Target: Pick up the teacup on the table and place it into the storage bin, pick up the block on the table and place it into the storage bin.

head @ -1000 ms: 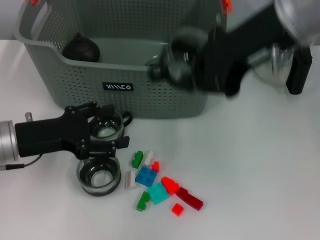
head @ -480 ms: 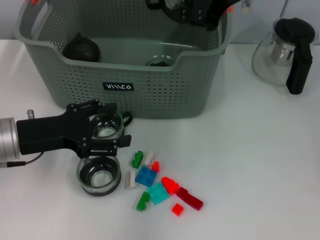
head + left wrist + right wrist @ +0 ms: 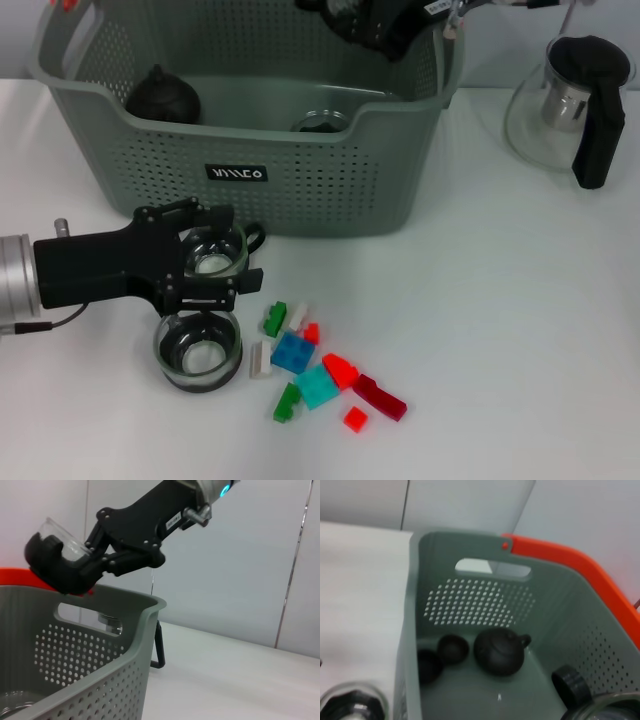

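Observation:
A clear glass teacup (image 3: 212, 264) stands on the white table in front of the storage bin (image 3: 250, 150), and my left gripper (image 3: 222, 252) is wide open above it. Just in front of it stands a second glass teacup (image 3: 198, 350). To their right lies a scatter of small blocks, among them a blue block (image 3: 292, 352) and a red one (image 3: 340, 370). Over the inside of the bin, my right gripper (image 3: 365, 22) is shut on another clear teacup (image 3: 62, 530). The left wrist view also shows this gripper (image 3: 62, 562), above the bin's wall (image 3: 100, 650).
Inside the bin are a black teapot (image 3: 500, 650), two small dark cups (image 3: 452, 649), a black ring (image 3: 571, 685) and a glass cup (image 3: 322, 122). A glass pitcher (image 3: 570, 105) with a black handle stands right of the bin.
My right arm has swung from the bin's front right corner to over its inside. The left gripper and the teacups on the table have not moved.

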Controlling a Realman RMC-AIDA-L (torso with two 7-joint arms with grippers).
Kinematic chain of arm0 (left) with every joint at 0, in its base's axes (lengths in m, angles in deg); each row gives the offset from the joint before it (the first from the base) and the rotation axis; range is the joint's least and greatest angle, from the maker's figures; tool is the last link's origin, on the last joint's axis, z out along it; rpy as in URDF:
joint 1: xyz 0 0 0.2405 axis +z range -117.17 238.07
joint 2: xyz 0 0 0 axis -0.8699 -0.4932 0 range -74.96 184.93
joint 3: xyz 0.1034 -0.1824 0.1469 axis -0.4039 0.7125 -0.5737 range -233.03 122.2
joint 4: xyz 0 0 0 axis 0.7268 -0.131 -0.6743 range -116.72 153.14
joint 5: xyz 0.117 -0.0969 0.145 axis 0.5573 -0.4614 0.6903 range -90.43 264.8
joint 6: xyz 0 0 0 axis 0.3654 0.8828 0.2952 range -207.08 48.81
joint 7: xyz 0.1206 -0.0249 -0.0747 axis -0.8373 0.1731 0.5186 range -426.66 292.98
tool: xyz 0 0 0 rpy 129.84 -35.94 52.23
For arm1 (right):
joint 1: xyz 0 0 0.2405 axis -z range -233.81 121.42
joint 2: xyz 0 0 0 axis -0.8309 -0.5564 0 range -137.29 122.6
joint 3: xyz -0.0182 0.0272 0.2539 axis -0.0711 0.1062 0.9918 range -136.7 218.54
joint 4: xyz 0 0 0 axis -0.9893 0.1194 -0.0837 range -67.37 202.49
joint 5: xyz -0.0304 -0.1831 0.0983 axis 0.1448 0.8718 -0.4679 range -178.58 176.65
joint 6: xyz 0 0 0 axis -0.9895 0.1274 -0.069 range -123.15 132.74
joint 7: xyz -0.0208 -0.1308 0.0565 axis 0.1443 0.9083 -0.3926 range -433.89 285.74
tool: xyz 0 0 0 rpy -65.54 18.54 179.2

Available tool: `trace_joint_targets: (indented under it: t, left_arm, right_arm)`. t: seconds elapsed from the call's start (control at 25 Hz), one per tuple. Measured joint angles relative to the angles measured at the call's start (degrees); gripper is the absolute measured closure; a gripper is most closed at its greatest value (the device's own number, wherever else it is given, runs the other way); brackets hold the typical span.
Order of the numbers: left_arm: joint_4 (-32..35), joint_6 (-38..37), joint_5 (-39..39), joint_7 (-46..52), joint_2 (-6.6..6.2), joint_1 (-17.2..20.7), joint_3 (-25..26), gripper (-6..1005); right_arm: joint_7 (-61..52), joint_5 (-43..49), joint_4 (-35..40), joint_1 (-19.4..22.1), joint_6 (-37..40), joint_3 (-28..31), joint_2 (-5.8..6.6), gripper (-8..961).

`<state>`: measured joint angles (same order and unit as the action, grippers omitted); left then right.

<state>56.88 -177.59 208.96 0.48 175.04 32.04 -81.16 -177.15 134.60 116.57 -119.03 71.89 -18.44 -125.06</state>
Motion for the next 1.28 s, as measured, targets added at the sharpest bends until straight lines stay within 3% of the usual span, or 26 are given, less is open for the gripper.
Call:
trace_joint_targets:
  t: [0.2, 0.72, 1.28]
  left_arm:
    - [-0.06, 0.31, -0.13, -0.28, 0.01, -0.03, 0.0, 99]
    - [-0.35, 0.61, -1.37, -0.5, 0.02, 0.14, 0.08, 100]
    - [-0.35, 0.64, -1.58, -0.61, 0.18, 0.46, 0.08, 101]
  right_arm:
    - [2.11, -1.48, -5.32, -0.11, -5.82, 0.08, 0.3, 894]
    - [7.87, -3.79, -14.22, -0.98, -16.75, -0.35, -1.1, 894]
    - [8.58, -3.82, -16.78, -0.82, -18.78, -0.23, -1.45, 893]
